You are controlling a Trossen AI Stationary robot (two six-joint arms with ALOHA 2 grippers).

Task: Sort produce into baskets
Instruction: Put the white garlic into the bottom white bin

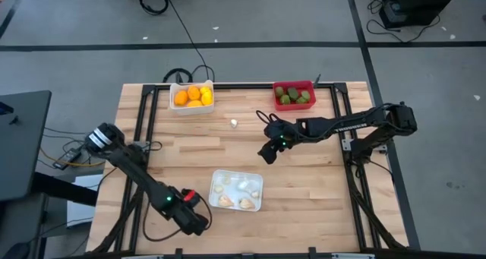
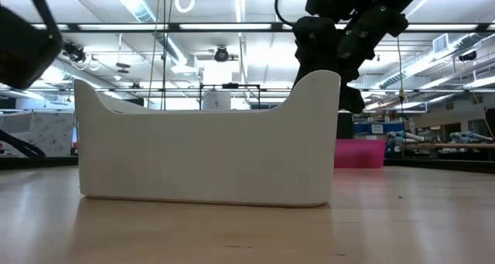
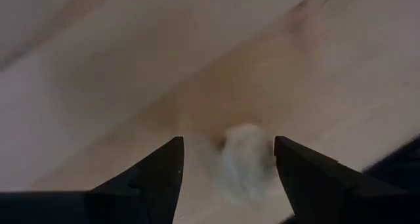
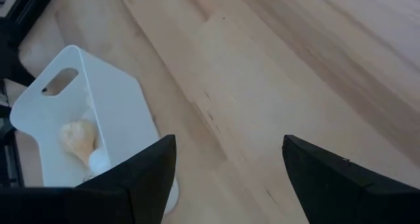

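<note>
Left wrist view, garlic bulb point(image 3: 244, 159) between open left pincer point(image 3: 226, 178) fingers

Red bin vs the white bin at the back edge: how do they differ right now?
Colour: the red bin is red; the white bin is white.
Contents: the red bin holds dull green fruits; the white bin holds orange and yellow fruits.
Position: the red bin sits on the right arm's side, nearer the right hand; the white bin sits toward the left arm's side.
Shared: both are small, rectangular, upright and along the table's far edge.
</note>
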